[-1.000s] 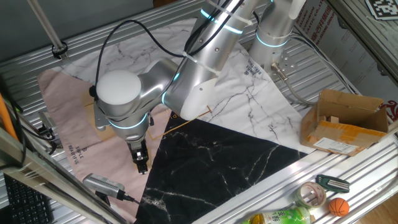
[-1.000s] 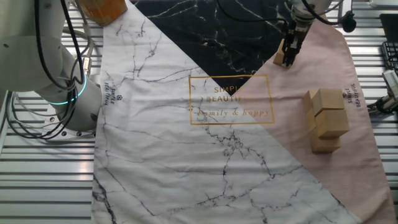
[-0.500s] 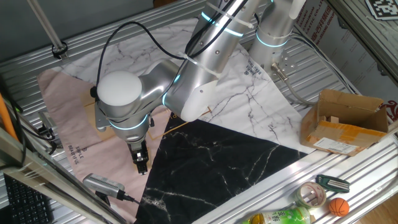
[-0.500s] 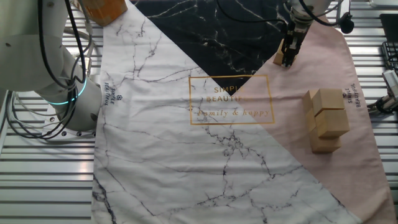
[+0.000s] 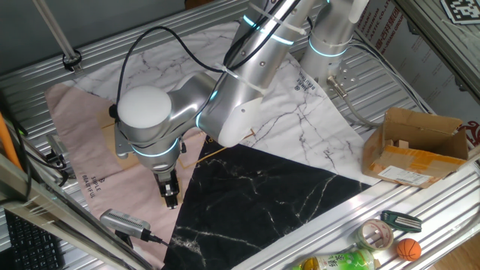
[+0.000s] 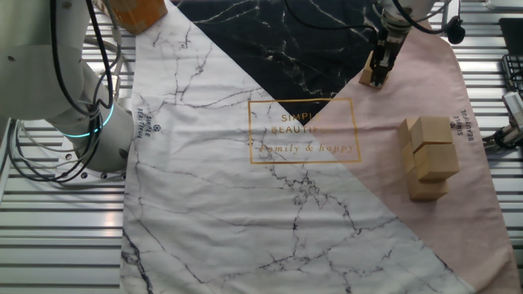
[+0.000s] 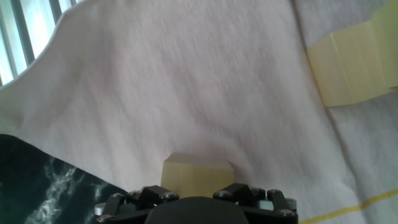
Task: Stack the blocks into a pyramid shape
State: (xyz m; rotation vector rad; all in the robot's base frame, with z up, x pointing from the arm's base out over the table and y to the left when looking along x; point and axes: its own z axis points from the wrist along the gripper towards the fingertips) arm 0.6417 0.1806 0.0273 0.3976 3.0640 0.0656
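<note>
The gripper (image 6: 378, 72) was clamped on one block (image 6: 368, 77) over the pink cloth (image 6: 425, 106), well apart from the block stack (image 6: 428, 157).

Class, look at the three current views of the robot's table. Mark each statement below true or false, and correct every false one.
1. The gripper is at a single block on the pink cloth. True.
2. The other blocks lie scattered on the black marble area. False: they stand grouped on the pink cloth.
3. The cardboard box sits on the cloth's gold lettering. False: it sits at the table edge, off the cloth.
4. An orange ball lies on the table frame. True.
</note>
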